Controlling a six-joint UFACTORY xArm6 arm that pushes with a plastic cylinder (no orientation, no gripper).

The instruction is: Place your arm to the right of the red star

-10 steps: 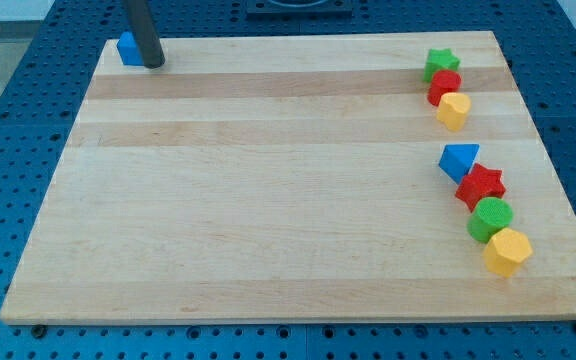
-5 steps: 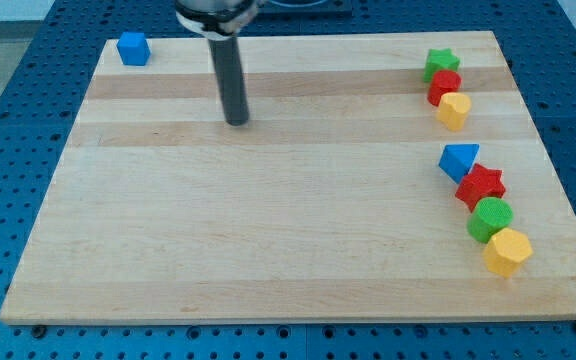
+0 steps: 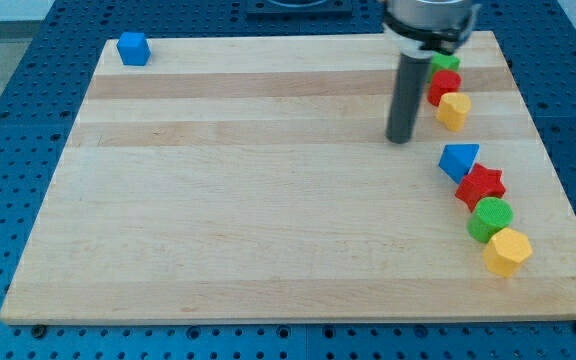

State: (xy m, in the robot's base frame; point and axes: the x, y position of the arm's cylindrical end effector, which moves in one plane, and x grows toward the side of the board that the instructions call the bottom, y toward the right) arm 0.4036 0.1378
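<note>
The red star (image 3: 481,186) lies near the board's right edge, touching a blue triangular block (image 3: 458,160) above-left of it and a green round block (image 3: 490,219) below it. My tip (image 3: 400,138) rests on the board up and to the left of the red star, left of the blue triangle, touching no block. The rod rises toward the view's top and partly hides a green star (image 3: 446,63).
A yellow block (image 3: 508,251) sits below the green round block. At top right a red round block (image 3: 444,86) and a yellow block (image 3: 454,111) sit under the green star. A blue cube (image 3: 133,48) is at the top left corner.
My tip has swept from beside the blue cube at top left across the board to the right, ending just left of the right-hand blocks. No block has moved.
</note>
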